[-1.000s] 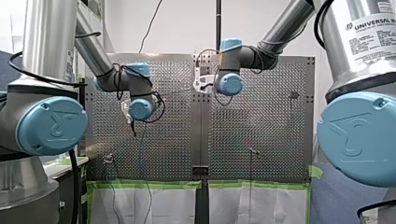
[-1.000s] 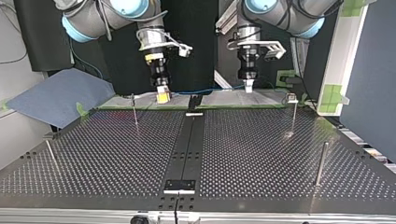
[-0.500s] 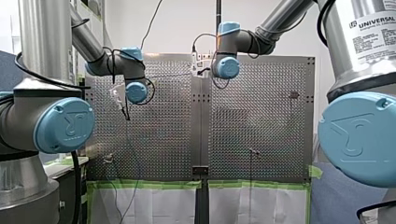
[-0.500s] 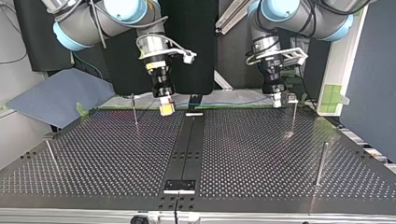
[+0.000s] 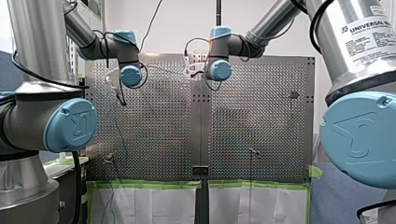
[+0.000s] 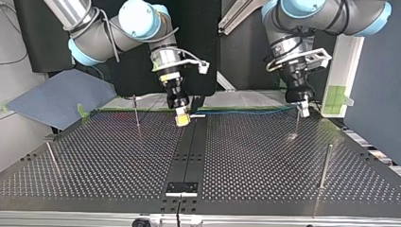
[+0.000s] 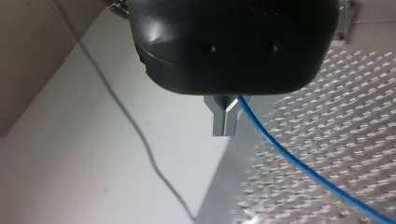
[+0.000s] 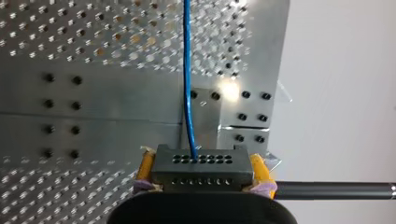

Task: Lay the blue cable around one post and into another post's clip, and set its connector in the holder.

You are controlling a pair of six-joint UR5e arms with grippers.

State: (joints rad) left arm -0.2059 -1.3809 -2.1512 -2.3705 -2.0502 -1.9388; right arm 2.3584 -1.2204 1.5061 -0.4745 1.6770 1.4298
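In the right wrist view my right gripper (image 8: 203, 164) is shut with its yellow pads on a dark connector block (image 8: 201, 173). The blue cable (image 8: 187, 93) runs straight ahead from the block over the perforated plate. In the top view this gripper (image 6: 181, 120) hangs low over the table's far middle, beside a small holder (image 6: 197, 115). From there the cable (image 6: 246, 112) stretches taut to my left gripper (image 6: 303, 111), close beside a thin post with a clip (image 6: 296, 124). My left gripper's metal fingers (image 7: 219, 119) are shut on the cable (image 7: 299, 165).
Other thin posts stand at the top view's far left (image 6: 135, 112), near left (image 6: 51, 156) and near right (image 6: 324, 165). A black strip down the table's middle ends in a bracket (image 6: 182, 187) at the near edge. A blue cloth (image 6: 56, 97) lies beyond the table's left corner.
Both grippers have come forward and lower in the top view. My left gripper swung out to the clip post at the view's right, and the cable now spans taut between them.
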